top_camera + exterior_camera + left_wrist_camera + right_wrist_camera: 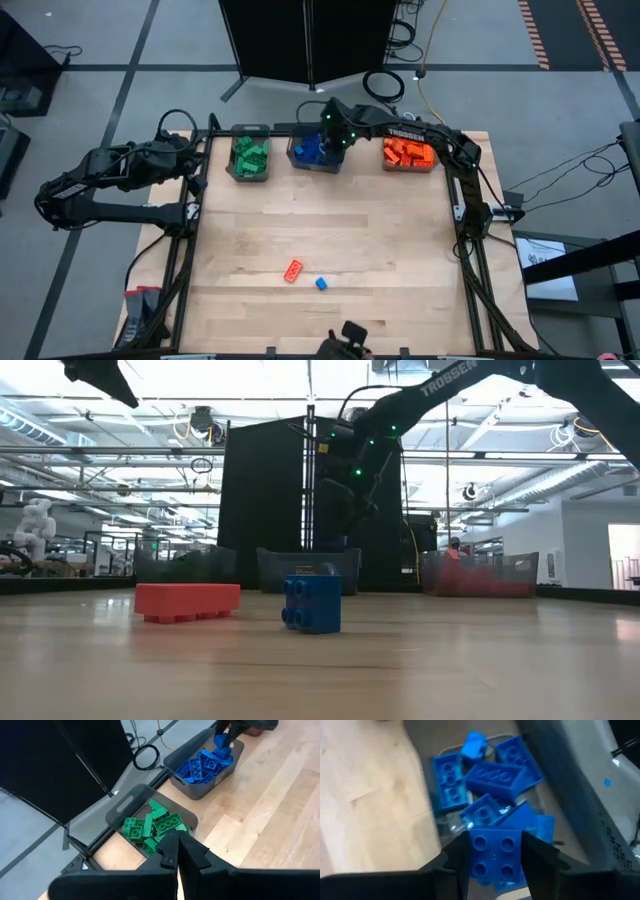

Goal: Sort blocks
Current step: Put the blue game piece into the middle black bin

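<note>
My right gripper (496, 862) hangs over the middle bin (296, 158), which is filled with blue blocks (495, 775), and is shut on one blue block (495, 854). My left gripper (177, 854) waits shut near the table's far left corner, beside the bin of green blocks (155, 825). A third bin (408, 153) at the far right holds orange-red blocks. Two loose blocks lie flat on the table near its near edge: an orange-red one (293, 269) and a blue one (321, 283). Both also show in the low view, orange-red (187, 602) and blue (311, 602). My right gripper pinches a blue four-stud block by two opposite side walls (475, 855), one finger (457, 862) on each side. The fingers point down into the bin from above. The studded face looks toward the wrist camera, and the block sits just above the heap of blue blocks.
The three grey bins stand in a row along the table's far edge. The wide middle of the wooden table (320, 220) holds nothing but the two loose blocks. A black cabinet (265, 500) stands behind the far edge, and cables lie on the floor.
</note>
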Controlling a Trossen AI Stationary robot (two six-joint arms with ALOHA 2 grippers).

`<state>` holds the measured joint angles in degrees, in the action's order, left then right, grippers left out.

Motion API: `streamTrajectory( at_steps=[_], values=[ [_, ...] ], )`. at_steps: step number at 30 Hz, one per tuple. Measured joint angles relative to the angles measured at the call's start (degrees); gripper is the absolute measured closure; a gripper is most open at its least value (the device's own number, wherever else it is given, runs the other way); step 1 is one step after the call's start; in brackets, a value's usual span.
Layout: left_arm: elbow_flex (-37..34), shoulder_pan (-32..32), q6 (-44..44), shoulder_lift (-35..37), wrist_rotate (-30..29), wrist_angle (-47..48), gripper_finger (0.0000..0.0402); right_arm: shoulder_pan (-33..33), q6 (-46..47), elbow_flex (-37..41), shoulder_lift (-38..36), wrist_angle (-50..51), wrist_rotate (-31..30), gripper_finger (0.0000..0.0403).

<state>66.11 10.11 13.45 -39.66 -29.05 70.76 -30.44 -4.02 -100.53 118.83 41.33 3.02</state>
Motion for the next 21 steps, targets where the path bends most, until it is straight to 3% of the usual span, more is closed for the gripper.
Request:
streamTrajectory(
  at_steps=[21],
  values=[
    [0.01,0.00,2.71,-2.98,-2.09,-0.01,0.0402,-7.75,-3.20,0.11,1.61,-2.57,3.40,0.0273]
  ],
)
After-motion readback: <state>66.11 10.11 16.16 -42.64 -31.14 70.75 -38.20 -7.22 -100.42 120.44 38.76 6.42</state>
